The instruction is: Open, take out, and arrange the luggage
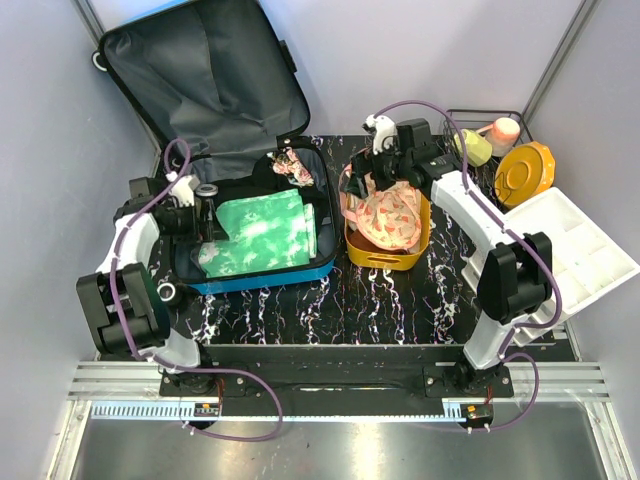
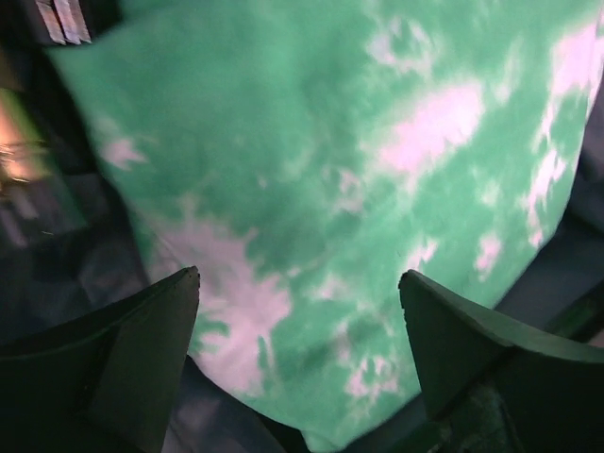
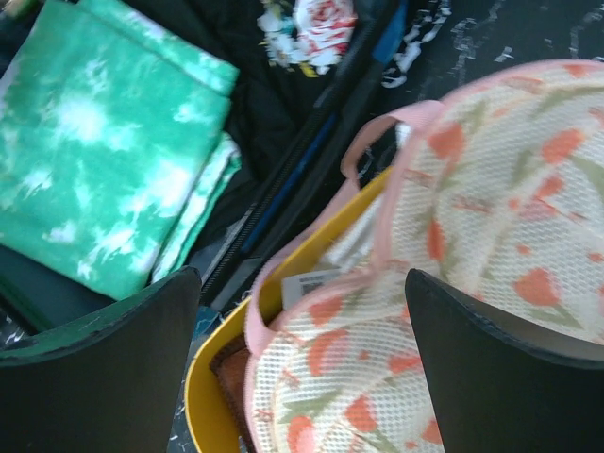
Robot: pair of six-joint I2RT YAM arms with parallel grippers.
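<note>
The blue suitcase (image 1: 262, 280) lies open at the left of the table, its grey-lined lid (image 1: 205, 75) leaning on the back wall. A folded green-and-white cloth (image 1: 262, 232) fills its lower half and shows in the left wrist view (image 2: 311, 160) and the right wrist view (image 3: 104, 160). A small floral item (image 1: 292, 168) lies at its back right. My left gripper (image 1: 212, 210) is open and empty just above the green cloth (image 2: 297, 283). My right gripper (image 1: 365, 175) is open and empty above a floral mesh bag (image 3: 453, 311) in the yellow-orange basket (image 1: 385, 258).
A white compartment tray (image 1: 585, 250) stands at the right edge. An orange round lid (image 1: 525, 172) and a wire basket with a pink cup (image 1: 505, 132) and a yellow-green cup (image 1: 475, 148) are at the back right. The table top (image 1: 400, 310) is black marble.
</note>
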